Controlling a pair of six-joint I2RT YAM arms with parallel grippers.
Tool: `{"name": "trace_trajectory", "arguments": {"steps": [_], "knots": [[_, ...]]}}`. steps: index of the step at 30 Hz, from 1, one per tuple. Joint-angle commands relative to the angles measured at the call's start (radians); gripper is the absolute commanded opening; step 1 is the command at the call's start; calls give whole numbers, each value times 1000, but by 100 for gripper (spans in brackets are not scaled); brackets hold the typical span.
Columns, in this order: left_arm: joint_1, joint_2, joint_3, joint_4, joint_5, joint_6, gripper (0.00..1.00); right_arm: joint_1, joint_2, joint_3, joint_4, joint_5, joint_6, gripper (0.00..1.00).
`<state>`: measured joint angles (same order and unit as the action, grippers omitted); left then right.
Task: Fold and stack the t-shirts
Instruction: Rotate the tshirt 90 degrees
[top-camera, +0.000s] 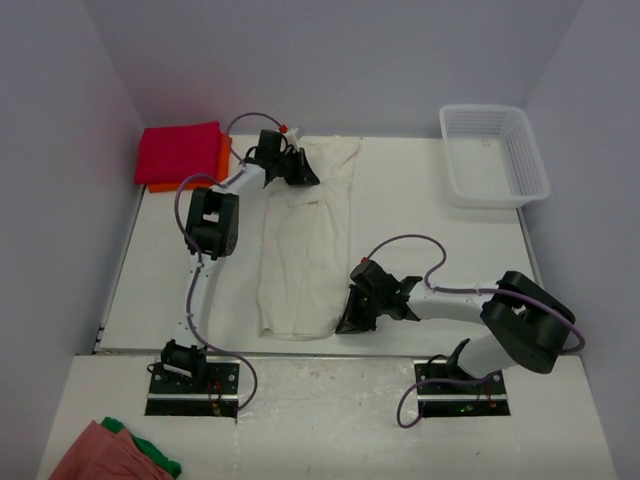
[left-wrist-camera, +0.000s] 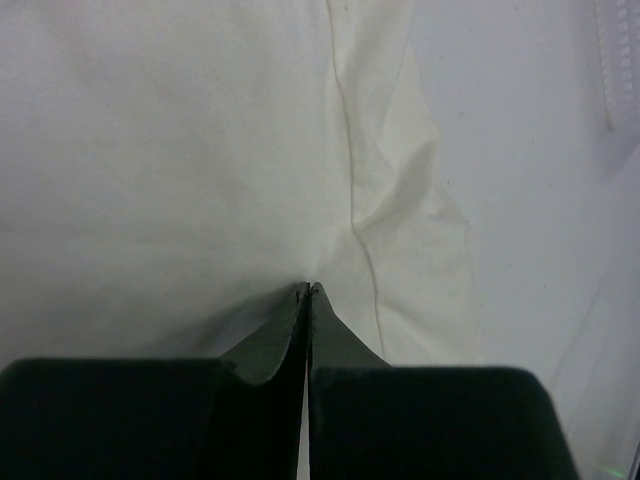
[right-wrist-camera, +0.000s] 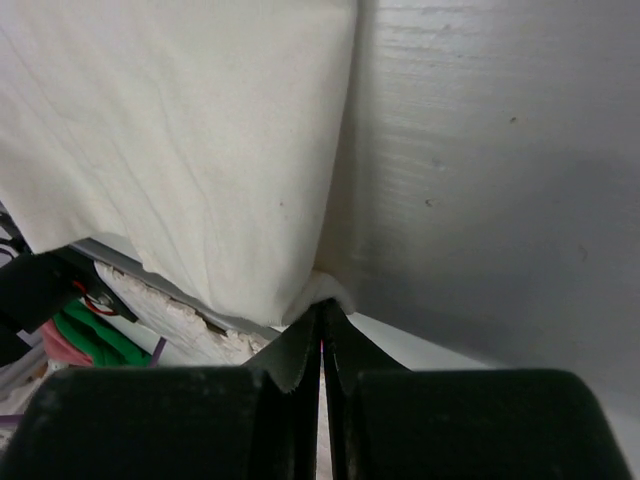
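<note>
From above, the white mesh basket (top-camera: 495, 155) sits at the far right of the table (top-camera: 420, 230), and its mesh bottom is in plain sight. At the far left corner the magenta-red t-shirt (top-camera: 180, 152) lies folded on top of the orange t-shirt (top-camera: 222, 160). The cream-white t-shirt (top-camera: 300, 250) lies in the middle as a long strip that runs from far to near. The left arm reaches far out, and the left gripper (top-camera: 300, 170) is at the far end of that strip. The right arm bends to the left, low over the table. The right gripper (top-camera: 350, 318) is at the strip's near right corner. A salmon-pink cloth (top-camera: 95, 455) and a green cloth (top-camera: 150, 455) lie at the near left, below the table.

The left wrist view shows the left gripper's (left-wrist-camera: 308, 292) fingers pressed tight together. Their tips touch the cream-white t-shirt (left-wrist-camera: 180, 150). It is not clear whether any cloth is caught between them.

In the right wrist view the right gripper's (right-wrist-camera: 321, 312) fingers are closed. They pinch a small corner of the cream-white t-shirt (right-wrist-camera: 190, 130), right by the table edge.
</note>
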<state>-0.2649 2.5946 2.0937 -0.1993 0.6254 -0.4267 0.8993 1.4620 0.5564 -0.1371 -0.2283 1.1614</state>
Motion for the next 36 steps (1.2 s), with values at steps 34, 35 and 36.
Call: {"name": "trace_trajectory", "arguments": {"steps": [34,35,36], "knots": [[-120,-442,-214,-173,-372,-24,3,36,-121,-81,-346,366,70,0],[-138,-535,-236,-199,-523,-30,5,42,-124,-73,-351,383,66,0],[-158,-583,-295,-219,-605,-37,9,49,-126,-66,-354,386,61,0]]}}
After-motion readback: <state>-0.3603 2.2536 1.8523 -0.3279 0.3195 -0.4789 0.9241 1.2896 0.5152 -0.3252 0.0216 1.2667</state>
